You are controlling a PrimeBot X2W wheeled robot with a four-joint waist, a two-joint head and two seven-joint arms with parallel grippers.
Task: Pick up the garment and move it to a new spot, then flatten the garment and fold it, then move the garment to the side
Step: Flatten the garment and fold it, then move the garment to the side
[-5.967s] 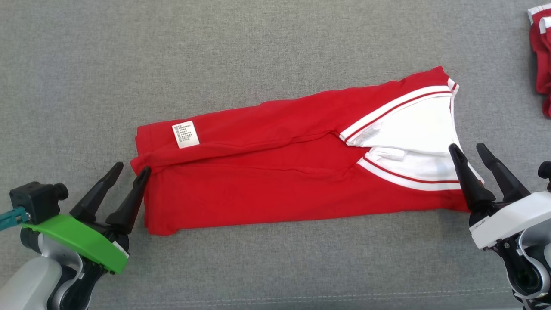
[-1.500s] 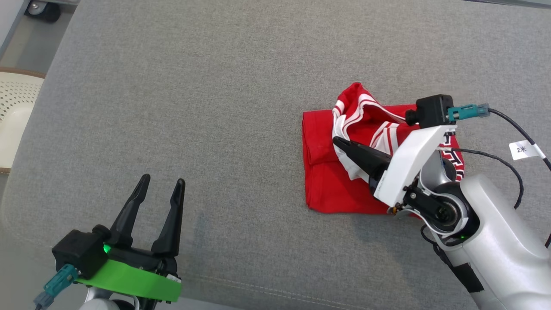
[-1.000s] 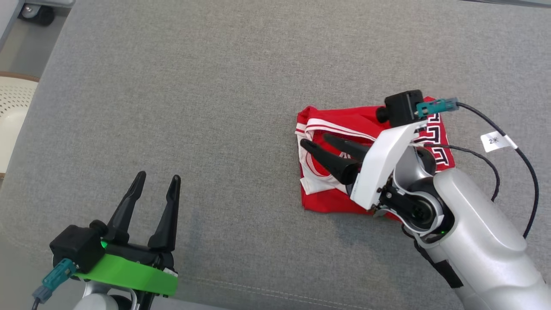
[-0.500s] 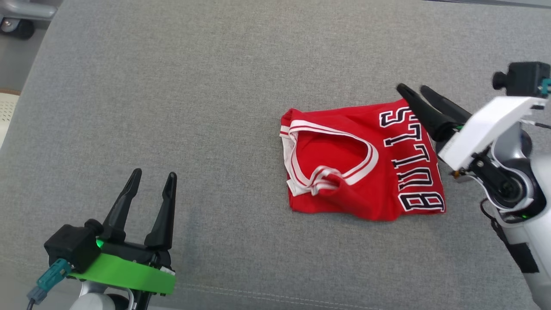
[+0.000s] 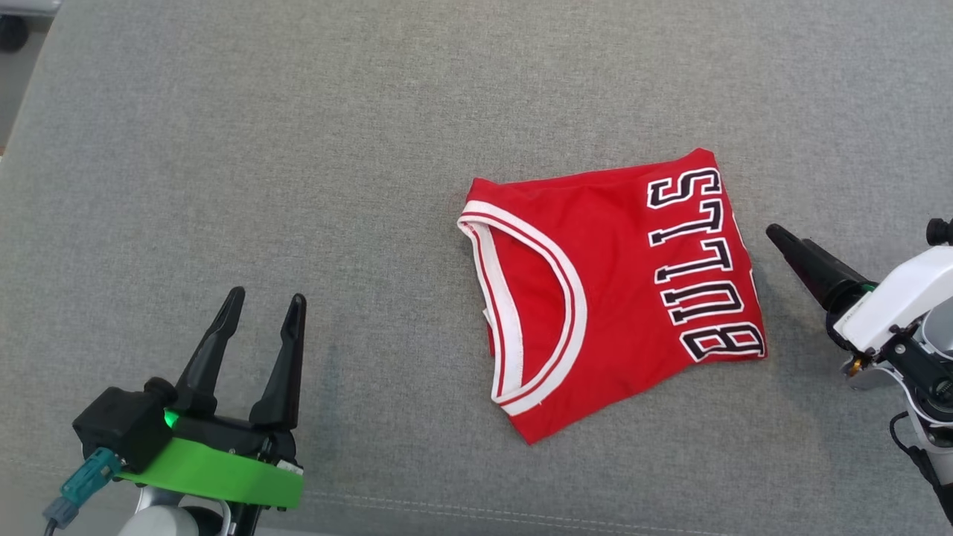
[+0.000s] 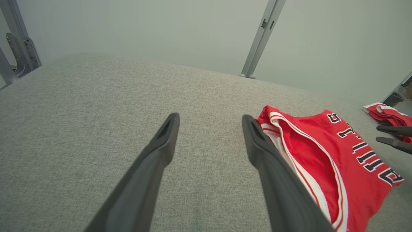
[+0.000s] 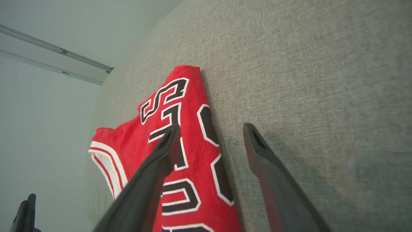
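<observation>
1. We see the red sleeveless jersey with white trim and black lettering point(image 5: 610, 298) lying folded on the grey fabric-covered worktop point(image 5: 372, 134). In the head view it is right of centre, with its neckline towards the left.
2. Our left hand point(image 5: 266, 296) hovers over bare worktop at the lower left, well apart from the jersey. Its two dark fingers are spread and hold nothing.
3. Our right hand point(image 7: 212, 128) is near the jersey's lettered edge and clear of the cloth in the head view, fingers apart and empty.
4. Another red and white bundle of cloth point(image 6: 389, 114) lies beyond the right hand in the left wrist view.
</observation>
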